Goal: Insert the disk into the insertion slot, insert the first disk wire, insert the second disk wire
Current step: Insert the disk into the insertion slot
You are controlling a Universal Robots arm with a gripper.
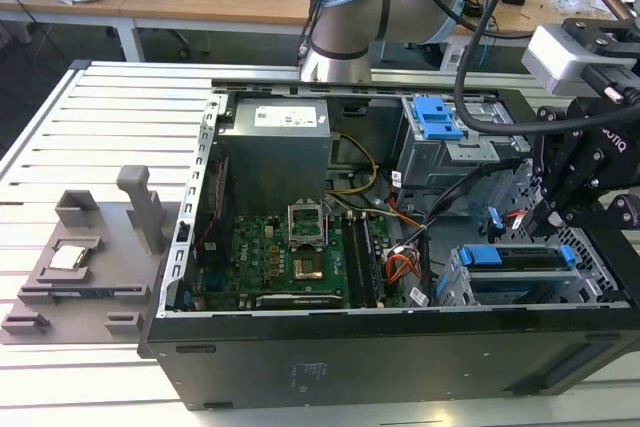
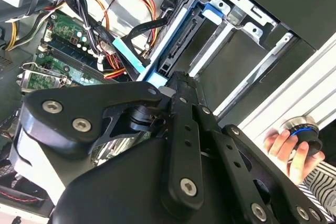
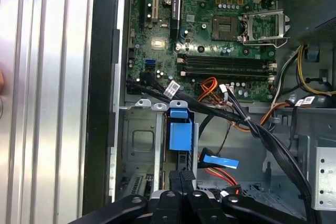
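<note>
Gripper point(image 3: 181, 174), fingers pressed together, sits at the disk point(image 3: 181, 136) standing in the insertion slot point(image 3: 137, 140); the first wrist view shows the second disk wire point(image 3: 220, 160) beside it, the second wrist view a person's hand point(image 2: 286, 148).

Disk point(image 1: 520, 269): silver, blue carrier, standing on edge inside the insertion slot point(image 1: 452, 287), a low grey perforated cage.
Second disk wire point(image 3: 220, 161): blue plug lying loose just beside the carrier's end.
First disk wire point(image 3: 218, 174): red-orange strands next to that plug; its own plug cannot be made out.
</note>
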